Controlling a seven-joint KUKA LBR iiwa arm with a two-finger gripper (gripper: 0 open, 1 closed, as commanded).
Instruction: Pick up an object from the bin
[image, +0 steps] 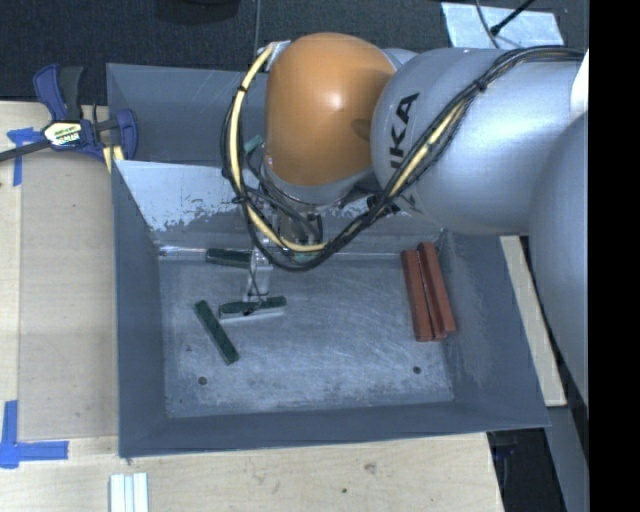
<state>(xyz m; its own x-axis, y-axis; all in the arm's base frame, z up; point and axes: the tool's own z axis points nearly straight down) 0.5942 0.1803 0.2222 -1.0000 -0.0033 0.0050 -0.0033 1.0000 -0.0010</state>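
My gripper (259, 284) hangs below the orange dome over the left middle of the bin floor. Its lower end comes down onto a short grey-green bar (253, 308) that lies crosswise right under it; whether it grips the bar I cannot tell. A dark green flat stick (216, 332) lies slantwise just left of that bar and in front of it, apart from the gripper. Another dark green piece (228, 257) lies near the bin's back wall, left of the gripper.
Two reddish-brown bars (428, 293) lie side by side along the right of the floor, well away from the gripper. The arm and its cables cover the bin's back right part.
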